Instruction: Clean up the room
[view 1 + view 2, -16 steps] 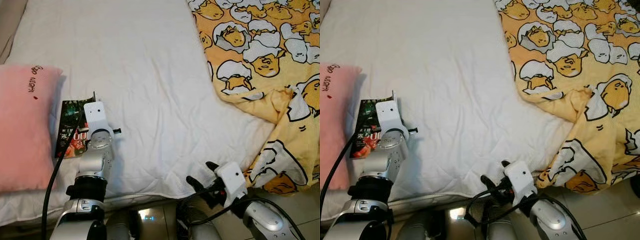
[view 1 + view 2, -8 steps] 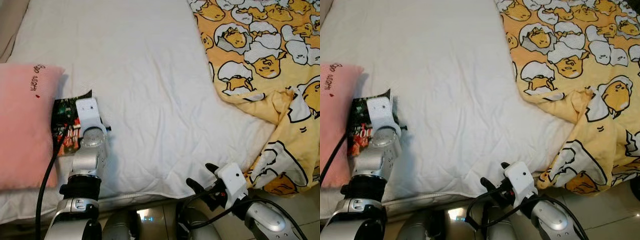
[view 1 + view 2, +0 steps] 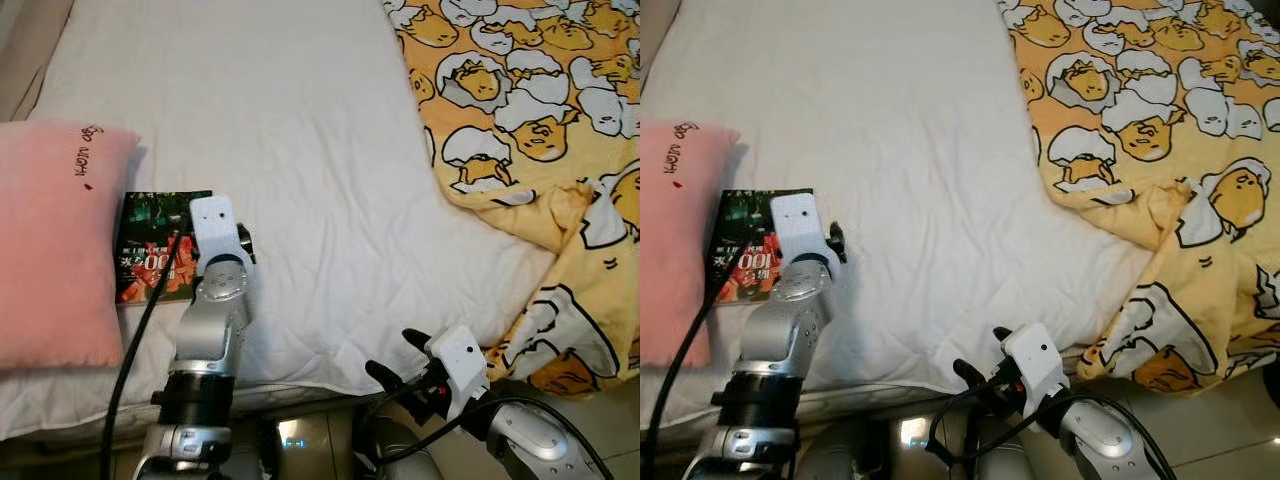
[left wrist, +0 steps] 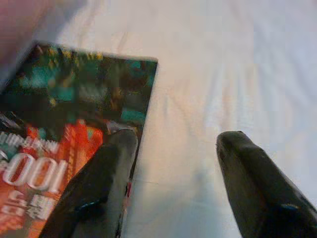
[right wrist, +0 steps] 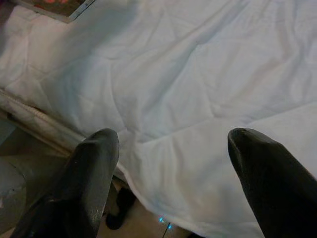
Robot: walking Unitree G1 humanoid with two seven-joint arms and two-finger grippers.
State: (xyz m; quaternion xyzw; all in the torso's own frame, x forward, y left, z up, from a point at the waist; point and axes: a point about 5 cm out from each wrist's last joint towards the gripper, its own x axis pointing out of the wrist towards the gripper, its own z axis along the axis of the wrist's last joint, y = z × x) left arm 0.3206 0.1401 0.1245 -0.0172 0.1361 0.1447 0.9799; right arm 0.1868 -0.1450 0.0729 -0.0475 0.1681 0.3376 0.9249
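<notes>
Reaching over the bed, the left gripper (image 4: 171, 148) has its two black fingers spread apart, one finger (image 4: 106, 168) on the edge of the book (image 3: 155, 255) and the other over the white sheet (image 3: 300, 150). It grips nothing. The book lies flat on the sheet, just beside the pink pillow (image 3: 50, 240), which seems an odd home for it (though the gripper has just laid it there). I think the fingers have just let go of the book's edge.

The right gripper (image 5: 168, 148) hangs low by the foot of the bed, fingers wide apart and empty. A yellow blanket (image 3: 540, 100) spills over the right side.

Half a second ago the left arm covered more of the book; now it has slid toward the middle of the bed, and most of the cover shows.
</notes>
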